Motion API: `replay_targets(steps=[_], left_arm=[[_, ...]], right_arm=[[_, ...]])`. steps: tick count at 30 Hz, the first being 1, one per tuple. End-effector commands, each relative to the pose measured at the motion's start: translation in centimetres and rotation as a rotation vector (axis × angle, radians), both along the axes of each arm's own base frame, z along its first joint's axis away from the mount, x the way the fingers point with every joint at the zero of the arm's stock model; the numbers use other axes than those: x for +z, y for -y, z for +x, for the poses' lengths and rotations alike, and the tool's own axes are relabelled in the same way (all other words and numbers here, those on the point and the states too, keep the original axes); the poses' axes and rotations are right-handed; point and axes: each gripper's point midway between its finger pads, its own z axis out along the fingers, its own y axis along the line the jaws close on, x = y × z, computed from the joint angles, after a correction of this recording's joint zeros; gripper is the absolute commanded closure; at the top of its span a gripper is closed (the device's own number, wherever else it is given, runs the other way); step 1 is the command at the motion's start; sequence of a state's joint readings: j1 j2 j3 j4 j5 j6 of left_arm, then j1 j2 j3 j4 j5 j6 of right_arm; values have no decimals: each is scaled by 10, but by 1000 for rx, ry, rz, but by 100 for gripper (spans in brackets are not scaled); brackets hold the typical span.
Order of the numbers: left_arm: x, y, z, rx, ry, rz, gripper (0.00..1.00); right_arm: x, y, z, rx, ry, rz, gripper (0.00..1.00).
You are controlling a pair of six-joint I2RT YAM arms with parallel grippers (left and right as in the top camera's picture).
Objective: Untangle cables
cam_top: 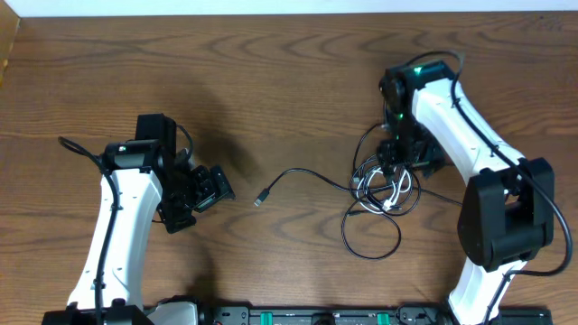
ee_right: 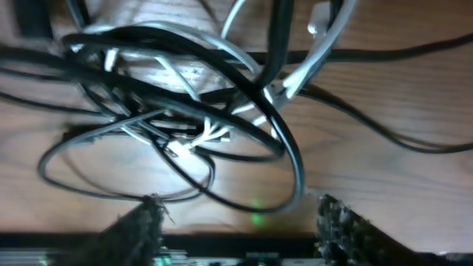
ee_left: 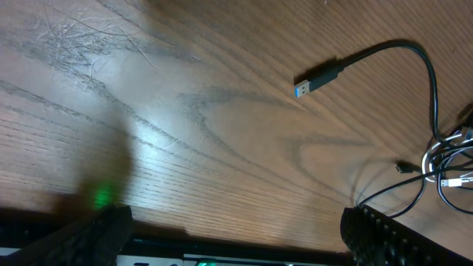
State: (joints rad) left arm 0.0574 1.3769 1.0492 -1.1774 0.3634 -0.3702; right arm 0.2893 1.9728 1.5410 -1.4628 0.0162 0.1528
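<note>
So the table is dark brown wood with a big swirly grain. From the left wrist cam you can see a patch of fine scratches up at about 10 o'clock, plus some glare across the top. There's not much room to see: just a pale strip along the far edge at 12 o'clock (can't tell what it is) and a black rail with green bits along the near edge at 6.

The cable tangle sits around 3 o'clock from the table's middle and is a knot of black and white loops lying on the wood. One black lead snakes out of it toward 9 o'clock and ends in a USB plug close to the centre, flat on the table.

The right gripper is right over the tangle's 12 o'clock side. On its wrist cam the fingers are spread apart with nothing pinched and the loops are just beyond the tips.

The left gripper is at 9 o'clock from the plug, well apart from it, with its fingers wide and empty.
</note>
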Motion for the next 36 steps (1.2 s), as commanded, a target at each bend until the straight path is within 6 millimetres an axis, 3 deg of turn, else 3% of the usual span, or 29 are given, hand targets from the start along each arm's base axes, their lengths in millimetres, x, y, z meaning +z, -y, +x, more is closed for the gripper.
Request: replay_targets(steps=[1, 2, 8, 10, 15, 17, 19, 22, 26, 28, 29, 32, 36], left_arm=[[-2, -1, -2, 12, -13, 5, 4], [-2, -1, -2, 12, -13, 5, 5], [-2, -1, -2, 12, -13, 5, 5], [-2, -1, -2, 12, -13, 5, 5], [-2, -2, -1, 12, -10, 5, 5], [-2, -2, 0, 12, -3, 6, 5], [-2, -2, 1, 12, 1, 6, 5], [-2, -2, 1, 12, 1, 6, 5], [-2, -2, 2, 12, 4, 6, 5], [-2, -2, 2, 12, 2, 6, 5], [-2, -2, 1, 12, 2, 6, 5], [-2, -2, 2, 12, 2, 6, 5], [-2, -2, 2, 12, 2, 6, 5]], right_arm=[[-11, 2, -5, -5, -10, -6, 56], [-13, 2, -5, -6, -9, -3, 62], [-17, 0, -1, -5, 12, 3, 70], [-18, 1, 1, -3, 18, 1, 69], [-18, 14, 11, 22, 66, -72, 38], [-16, 12, 15, 15, 78, -59, 37], [-10, 6, 19, 23, 83, -16, 44], [12, -5, 23, 61, 74, 69, 40], [51, 8, 42, 56, 144, 21, 31], [63, 20, 47, 30, 165, -10, 12], [65, 24, 47, 8, 164, -11, 9], [56, 31, 39, -62, 117, 24, 14], [24, 35, 25, -114, 49, 65, 20]])
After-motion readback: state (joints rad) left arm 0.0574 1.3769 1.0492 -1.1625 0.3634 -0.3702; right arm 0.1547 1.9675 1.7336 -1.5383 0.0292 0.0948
